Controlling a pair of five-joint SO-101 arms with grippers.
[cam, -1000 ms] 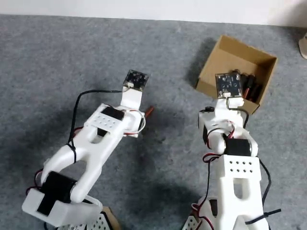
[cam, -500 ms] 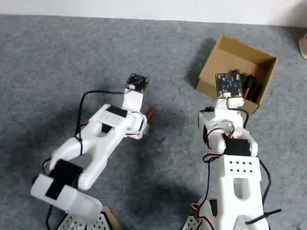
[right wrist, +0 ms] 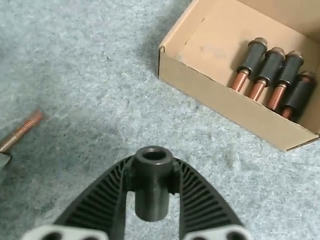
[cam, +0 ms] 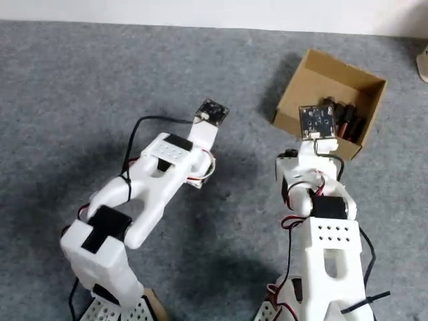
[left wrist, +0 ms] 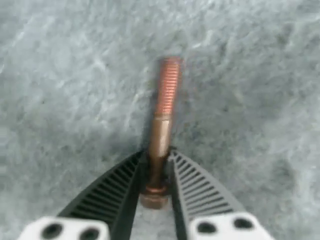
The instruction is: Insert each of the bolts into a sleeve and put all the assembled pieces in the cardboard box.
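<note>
Nearest, the left arm (cam: 154,180) leans over the middle of the grey table (cam: 80,87), its jaws closed on the head end of a copper bolt (left wrist: 162,115), threads pointing away from the jaws. In the last second this arm has come down to the bolt on the table, while the right arm (cam: 321,221) has kept still, its jaws gripping a black sleeve (right wrist: 151,182) with the bore showing. Insertion looks like the next step. Farthest, toward the table's far right corner, the cardboard box (right wrist: 215,95) holds four assembled pieces (right wrist: 272,70).

A black sleeve (right wrist: 151,197) is gripped in the end effector (right wrist: 151,170). Ahead, four assembled pieces (right wrist: 272,75) are seen in a cardboard box (right wrist: 220,95); a bolt (right wrist: 20,131) is seen alongside.
</note>
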